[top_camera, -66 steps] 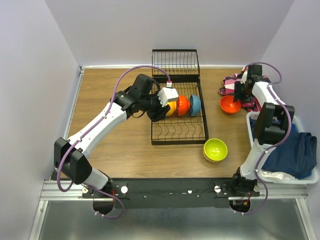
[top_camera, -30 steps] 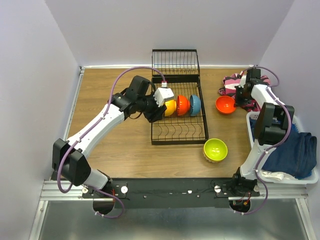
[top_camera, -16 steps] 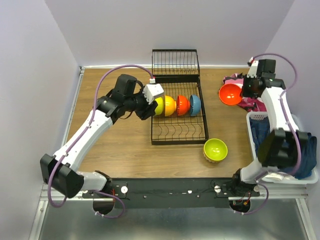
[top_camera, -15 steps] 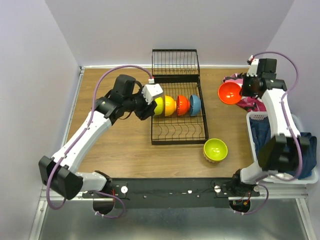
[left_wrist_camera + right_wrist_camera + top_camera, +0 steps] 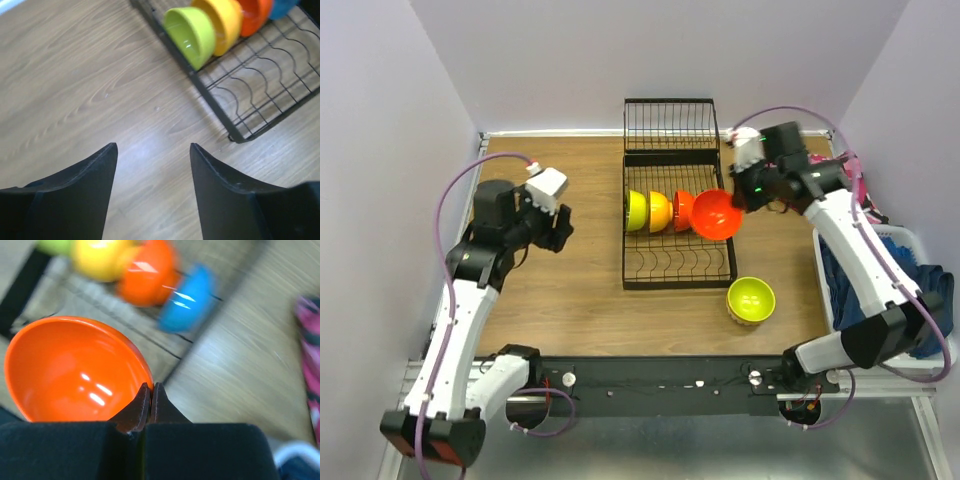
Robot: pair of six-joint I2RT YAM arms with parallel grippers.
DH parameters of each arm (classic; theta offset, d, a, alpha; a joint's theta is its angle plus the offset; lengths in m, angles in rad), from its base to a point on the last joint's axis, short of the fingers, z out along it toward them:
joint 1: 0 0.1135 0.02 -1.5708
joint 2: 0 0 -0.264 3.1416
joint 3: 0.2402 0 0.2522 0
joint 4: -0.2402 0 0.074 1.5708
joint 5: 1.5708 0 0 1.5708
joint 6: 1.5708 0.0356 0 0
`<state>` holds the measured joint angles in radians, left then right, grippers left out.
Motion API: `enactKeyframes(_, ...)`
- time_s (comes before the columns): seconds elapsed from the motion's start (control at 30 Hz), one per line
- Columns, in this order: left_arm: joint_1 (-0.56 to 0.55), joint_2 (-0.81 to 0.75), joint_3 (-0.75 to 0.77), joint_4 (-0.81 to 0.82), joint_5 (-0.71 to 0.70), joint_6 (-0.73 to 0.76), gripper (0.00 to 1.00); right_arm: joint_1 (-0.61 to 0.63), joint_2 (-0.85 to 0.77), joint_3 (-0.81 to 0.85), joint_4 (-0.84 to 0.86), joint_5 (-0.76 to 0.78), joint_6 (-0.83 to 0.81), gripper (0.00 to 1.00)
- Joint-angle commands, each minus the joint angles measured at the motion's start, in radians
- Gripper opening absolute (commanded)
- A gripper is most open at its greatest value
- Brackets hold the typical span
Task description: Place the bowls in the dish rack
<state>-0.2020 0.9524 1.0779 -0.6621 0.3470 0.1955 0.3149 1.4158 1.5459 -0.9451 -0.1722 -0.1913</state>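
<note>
Right gripper (image 5: pixel 150 390) pinches glossy red-orange round bowl (image 5: pixel 75 370) over black wire dish rack (image 5: pixel 675 270); next move probably carries it past the rack to the table on the left. Left gripper (image 5: pixel 152 146) wide, empty.

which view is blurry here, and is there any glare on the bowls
Right wrist view: motion-blurred, with the blue bowl smeared, though the held orange bowl is fairly sharp and shows small white glints. Left wrist view: partly motion-blurred, with a pale sheen on the table and a glint inside the green bowl. Top view: sharp except for the moving right arm and gripper, and evenly lit.
</note>
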Motion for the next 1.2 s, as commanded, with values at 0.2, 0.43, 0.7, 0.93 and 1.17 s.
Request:
enactKeyframes(0.2, 0.252, -0.208, -0.043, -0.203, -0.248, -0.019, 0.79, 0.574, 0.251, 0.129, 0.052, 0.031, -0.143, 0.01)
enactKeyframes(0.43, 0.277, -0.337, 0.033, -0.185, -0.296, 0.006, 0.85, 0.691, 0.532, 0.405, 0.023, 0.042, -0.132, 0.01)
enactKeyframes(0.7, 0.331, -0.405, 0.119, -0.215, -0.381, -0.027, 0.86, 0.704, 0.725, 0.499, -0.027, -0.015, -0.16, 0.01)
enactKeyframes(0.93, 0.351, -0.373, 0.169, -0.222, -0.292, -0.053, 0.86, 0.704, 0.818, 0.536, 0.003, -0.053, -0.162, 0.01)
enactKeyframes(1.17, 0.351, -0.405, 0.132, -0.266, -0.183, 0.004, 0.87, 0.702, 0.948, 0.691, -0.001, -0.089, -0.142, 0.01)
